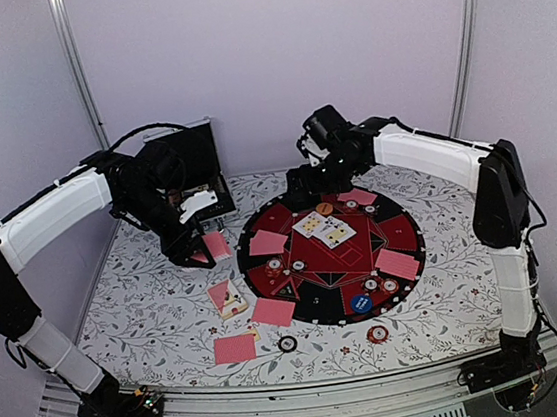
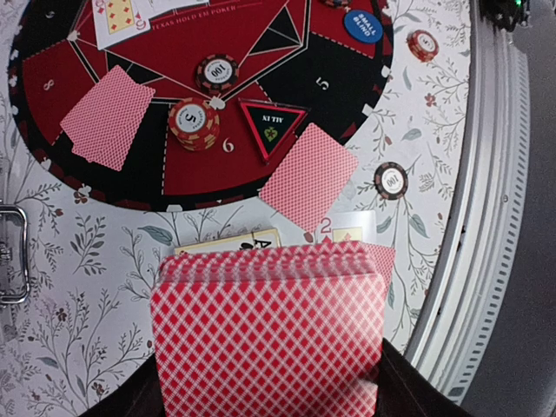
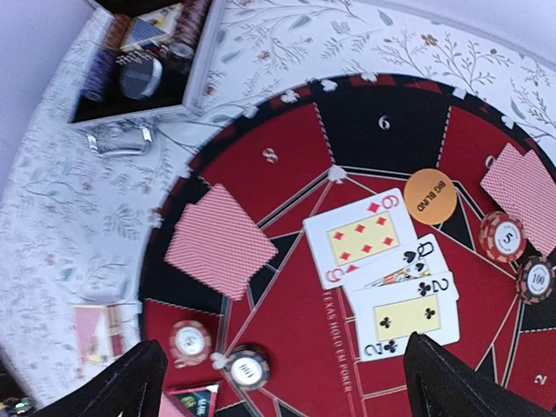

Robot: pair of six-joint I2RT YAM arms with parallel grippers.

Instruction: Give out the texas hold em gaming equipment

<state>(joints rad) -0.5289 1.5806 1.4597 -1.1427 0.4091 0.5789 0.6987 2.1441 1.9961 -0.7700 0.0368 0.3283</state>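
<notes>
My left gripper [image 1: 201, 250] is shut on a deck of pink-red-backed cards [image 2: 269, 334], held above the table left of the round mat [image 1: 403, 216]; the deck also shows in the top view [image 1: 217, 244]. My right gripper [image 1: 312, 184] hovers open and empty over the mat's far side, its fingertips [image 3: 130, 375] wide apart. Three face-up cards [image 3: 382, 274] lie at the mat's centre. Single face-down cards [image 3: 221, 239] lie on several mat sectors and off the mat [image 1: 273, 311]. Red chips [image 2: 193, 122] and dark chips [image 2: 216, 72] sit on the mat; two chips [image 1: 377, 334] lie near the front edge.
The open black chip case [image 1: 193, 168] stands at the back left, also in the right wrist view [image 3: 143, 61]. An orange big blind disc [image 3: 430, 195], a blue small blind disc [image 2: 362, 24] and a triangular marker [image 2: 272, 129] lie on the mat. A card box and a face-up card [image 1: 230, 296] lie left of it.
</notes>
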